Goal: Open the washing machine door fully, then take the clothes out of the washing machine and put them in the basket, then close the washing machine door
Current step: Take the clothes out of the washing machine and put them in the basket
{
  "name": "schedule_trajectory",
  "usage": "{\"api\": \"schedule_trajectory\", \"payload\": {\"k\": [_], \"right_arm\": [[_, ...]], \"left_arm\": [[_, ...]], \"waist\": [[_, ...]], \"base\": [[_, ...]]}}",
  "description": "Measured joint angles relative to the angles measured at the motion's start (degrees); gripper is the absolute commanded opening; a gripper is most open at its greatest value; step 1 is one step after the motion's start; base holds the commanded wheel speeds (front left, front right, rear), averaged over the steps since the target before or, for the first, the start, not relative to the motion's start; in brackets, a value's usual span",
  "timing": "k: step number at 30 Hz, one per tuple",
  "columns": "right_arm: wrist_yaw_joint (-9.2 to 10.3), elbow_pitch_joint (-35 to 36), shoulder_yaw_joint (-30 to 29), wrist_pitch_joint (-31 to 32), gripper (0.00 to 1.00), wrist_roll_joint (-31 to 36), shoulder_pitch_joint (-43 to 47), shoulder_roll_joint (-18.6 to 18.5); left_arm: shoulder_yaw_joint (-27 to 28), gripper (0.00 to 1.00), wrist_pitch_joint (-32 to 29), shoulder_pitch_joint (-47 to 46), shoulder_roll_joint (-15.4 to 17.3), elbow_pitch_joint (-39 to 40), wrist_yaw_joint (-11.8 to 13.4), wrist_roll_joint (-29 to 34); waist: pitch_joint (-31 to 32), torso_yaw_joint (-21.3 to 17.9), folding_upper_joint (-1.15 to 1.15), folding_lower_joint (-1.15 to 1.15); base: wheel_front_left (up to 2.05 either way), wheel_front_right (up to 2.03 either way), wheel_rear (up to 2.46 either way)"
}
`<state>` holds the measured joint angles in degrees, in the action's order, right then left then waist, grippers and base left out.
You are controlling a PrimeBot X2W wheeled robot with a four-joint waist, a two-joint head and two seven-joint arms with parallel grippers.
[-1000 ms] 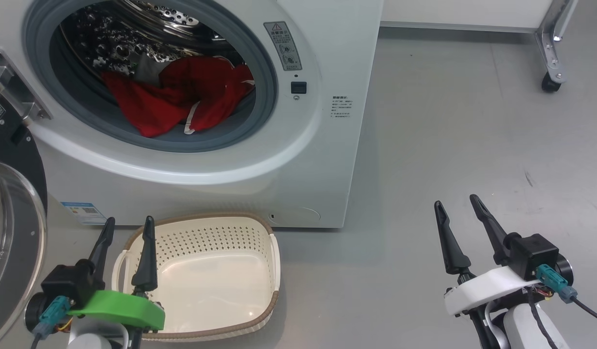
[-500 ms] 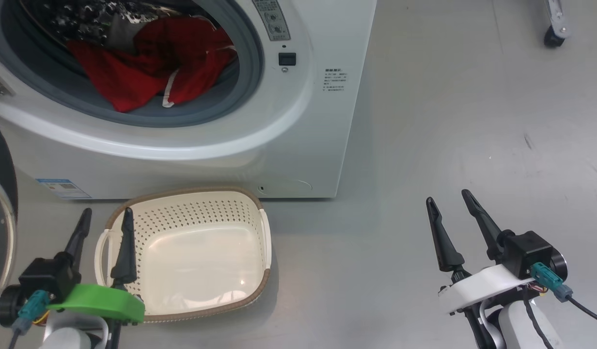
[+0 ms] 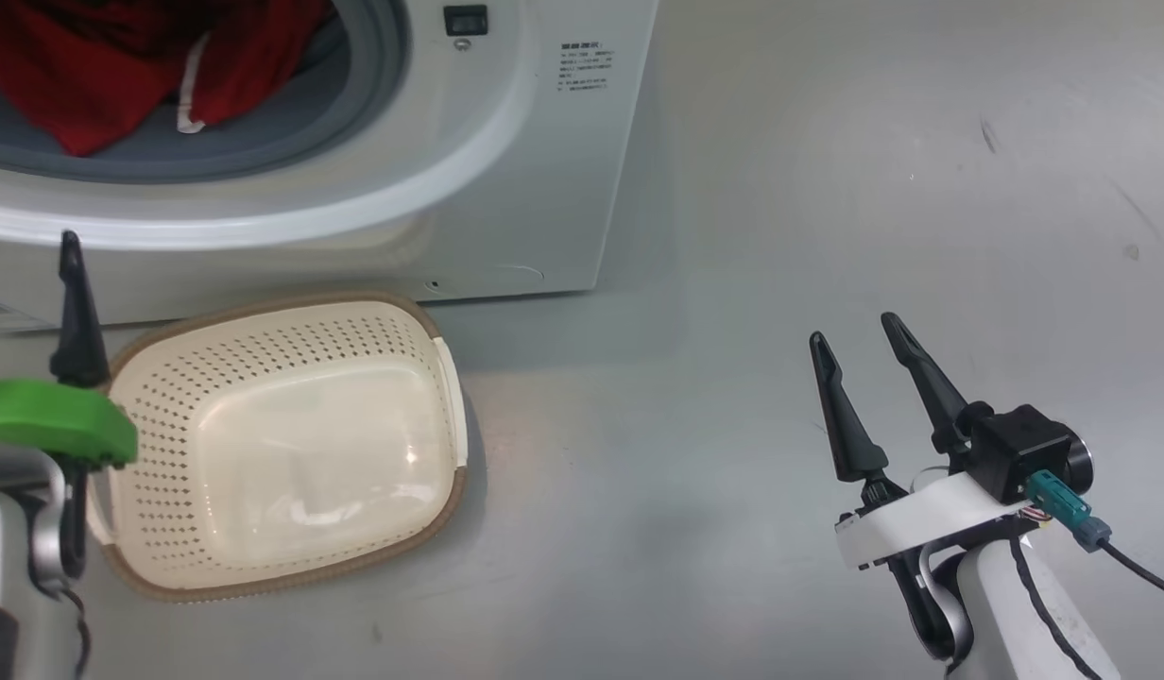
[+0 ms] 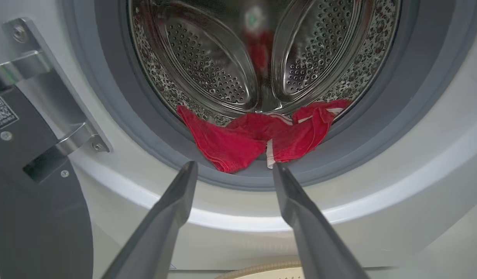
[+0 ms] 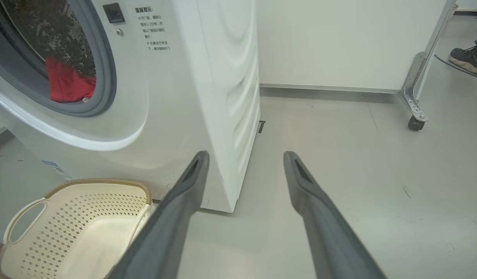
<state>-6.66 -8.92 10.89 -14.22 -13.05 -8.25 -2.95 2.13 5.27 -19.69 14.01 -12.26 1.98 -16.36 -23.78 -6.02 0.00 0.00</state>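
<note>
The big white front-loading washing machine (image 3: 544, 142) stands on the pale grey floor (image 3: 780, 189) with its large round black-rimmed door (image 4: 33, 224) swung open to the left on a metal hinge (image 4: 68, 128). The bright red fabric clothes with white trim (image 4: 242, 141) lie heaped at the bottom front of the perforated steel drum (image 4: 207, 69), with 1 fold draped over the grey rubber ring (image 4: 107, 108). The small cream plastic basket with perforated sides and a brown woven-look rim (image 3: 166, 378) sits on the floor just in front of the machine, below the opening, its smooth bottom bare. The left end effector (image 4: 234, 166) hangs before the drum opening, its 2 long dark fingers spread wide and pointing at the clothes, gripping nothing and apart from the fabric. The right end effector (image 3: 853, 329) hovers over bare floor well to the right of the basket, its 2 fingers likewise spread wide with nothing between them. In the right wrist view a person's shoe (image 5: 469, 58) and the castor (image 5: 414, 123) of a metal frame show farther off on the floor.
</note>
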Motion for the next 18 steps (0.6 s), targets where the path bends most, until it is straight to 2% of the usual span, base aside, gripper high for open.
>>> {"api": "schedule_trajectory", "payload": {"k": [4,8,18], "right_arm": [[0.00,0.68,1.46,-0.24,1.00,-0.20,-1.98,0.10],[0.00,1.30,2.89,-0.25,1.00,-1.70,-4.14,0.14],[0.27,1.66,5.01,-0.26,1.00,-5.31,-7.38,0.14]], "left_arm": [[0.67,1.00,-3.11,-5.19,3.75,-0.27,1.26,2.19],[1.00,1.00,-5.95,-10.41,6.76,-0.59,1.35,4.30],[-1.49,1.00,-12.24,-20.71,10.58,-5.60,1.76,8.99]], "waist": [[-3.06,-1.98,0.00,0.00],[-6.10,-4.07,0.00,0.00],[-11.92,-9.42,0.00,0.00]], "base": [[0.00,0.00,0.00],[0.00,0.00,0.00],[0.00,0.00,0.00]]}}
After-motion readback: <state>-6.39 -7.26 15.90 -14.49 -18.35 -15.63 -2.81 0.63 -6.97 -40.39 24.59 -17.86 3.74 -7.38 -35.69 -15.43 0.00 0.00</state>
